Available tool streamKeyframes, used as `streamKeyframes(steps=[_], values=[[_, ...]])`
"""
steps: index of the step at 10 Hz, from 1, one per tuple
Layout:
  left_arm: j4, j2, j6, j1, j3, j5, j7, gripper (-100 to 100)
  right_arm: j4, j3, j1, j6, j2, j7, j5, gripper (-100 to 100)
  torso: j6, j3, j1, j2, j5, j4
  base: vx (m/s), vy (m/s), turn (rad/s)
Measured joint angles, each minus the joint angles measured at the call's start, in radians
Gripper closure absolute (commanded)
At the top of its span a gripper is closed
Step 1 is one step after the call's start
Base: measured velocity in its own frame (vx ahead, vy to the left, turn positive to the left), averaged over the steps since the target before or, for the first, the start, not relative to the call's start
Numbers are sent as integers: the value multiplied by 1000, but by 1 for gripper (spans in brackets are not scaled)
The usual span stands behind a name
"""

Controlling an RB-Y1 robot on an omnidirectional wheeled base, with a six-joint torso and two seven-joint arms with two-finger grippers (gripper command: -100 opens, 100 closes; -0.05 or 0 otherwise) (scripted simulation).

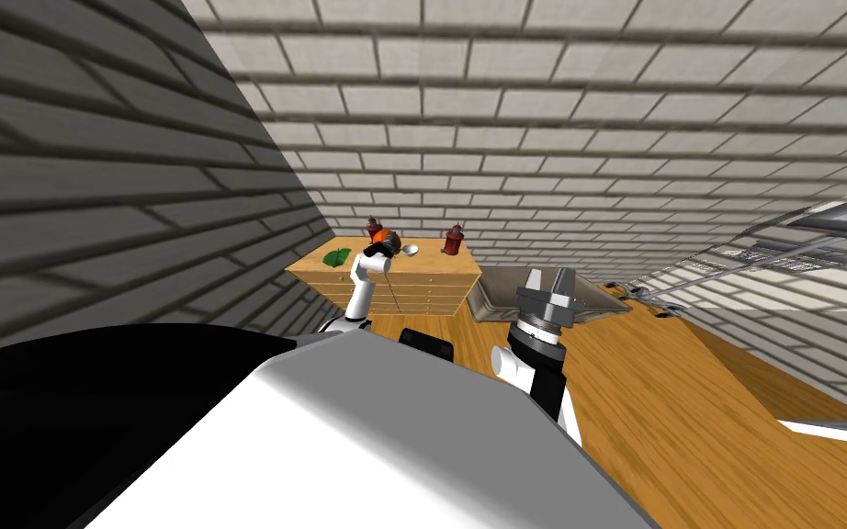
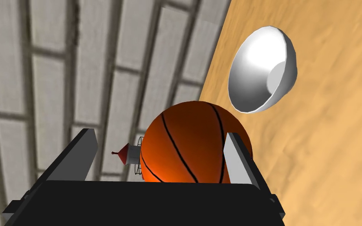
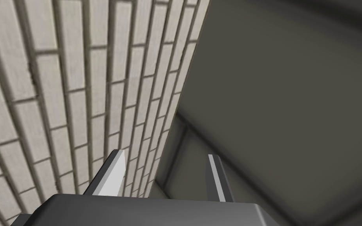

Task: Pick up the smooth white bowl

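Left gripper [image 2: 159, 133]: fingers spread, gripping nothing; basketball [image 2: 192, 145] sat between them, clear of one finger. White bowl [image 1: 410, 249] stood just right of the ball on the wooden dresser [image 1: 431, 268], centre of head frame. Right gripper [image 3: 164, 172], right of centre: fingers apart, empty

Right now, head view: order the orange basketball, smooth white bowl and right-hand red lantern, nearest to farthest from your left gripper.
1. Orange basketball, right by the left gripper.
2. Smooth white bowl, just beyond.
3. Right-hand red lantern, farthest right.
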Motion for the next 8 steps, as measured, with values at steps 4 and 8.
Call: streamKeyframes(steps=[4, 8], values=[[30, -9, 108, -42, 4, -14, 10, -100, 0, 0, 0, 0, 0, 0, 0, 0, 0, 0, -1, -1, 0, 0, 23, 36, -96], [65, -11, 214, -89, 13, -23, 17, -100, 0, 0, 0, 0, 0, 0, 0, 0, 0, 0, -1, -1, 0, 0, 22, 36, -71]])
